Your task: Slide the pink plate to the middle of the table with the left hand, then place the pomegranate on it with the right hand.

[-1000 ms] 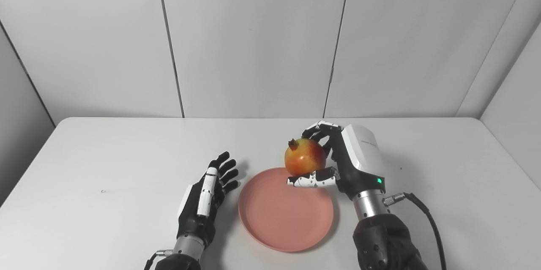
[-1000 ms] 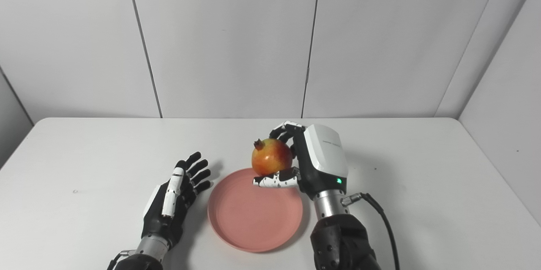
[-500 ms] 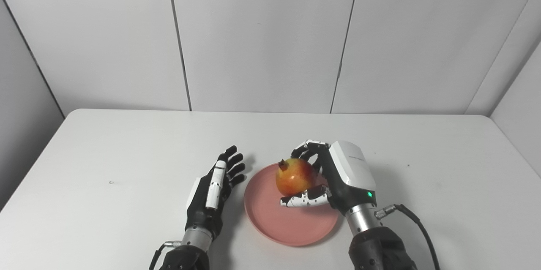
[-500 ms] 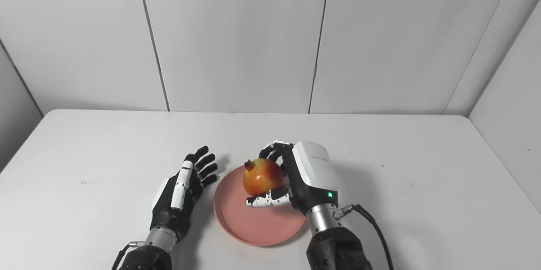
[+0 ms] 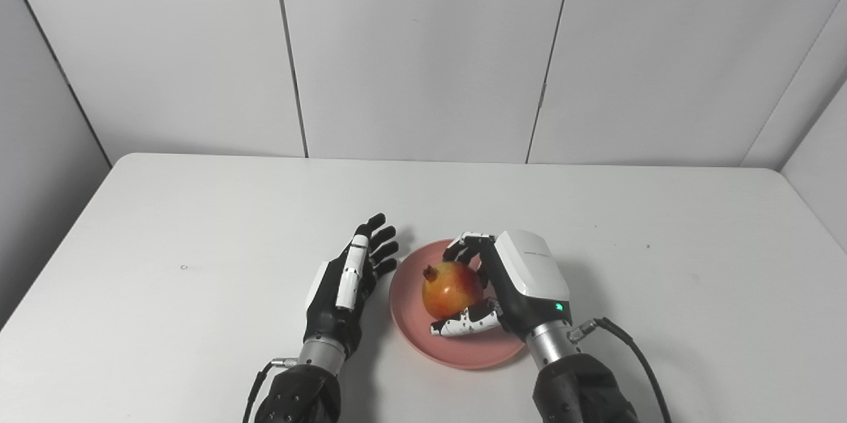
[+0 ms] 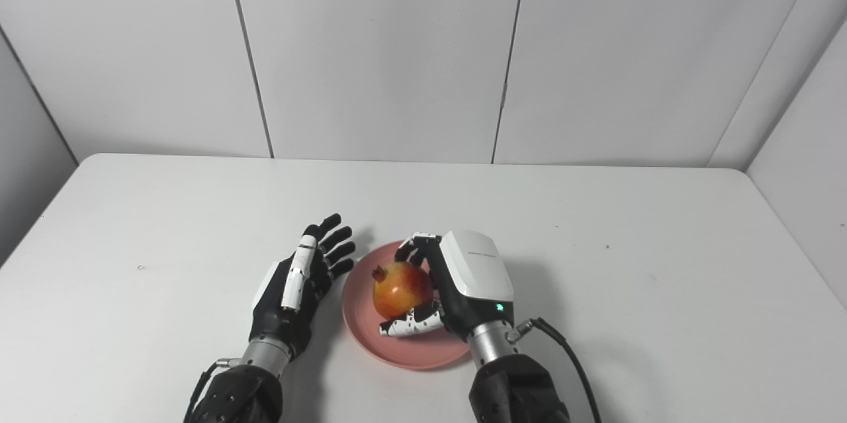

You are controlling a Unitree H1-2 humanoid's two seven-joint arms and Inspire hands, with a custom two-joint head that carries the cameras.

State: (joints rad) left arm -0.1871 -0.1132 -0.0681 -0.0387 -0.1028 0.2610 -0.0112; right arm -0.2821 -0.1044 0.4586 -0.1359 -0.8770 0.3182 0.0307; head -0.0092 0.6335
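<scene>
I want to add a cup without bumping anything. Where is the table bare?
The table is bare along the far edge by the wall, and on both outer sides beyond each arm. It is crowded at the near middle: left hand, pink plate, and right hand shut on the pomegranate.

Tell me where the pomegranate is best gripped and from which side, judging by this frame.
Probably around its round middle, from the right, as the right hand does: fingers curl over the far side and the thumb sits under the near side. The pomegranate lies over the pink plate with its crown pointing up and left, so that side is poorer.
</scene>
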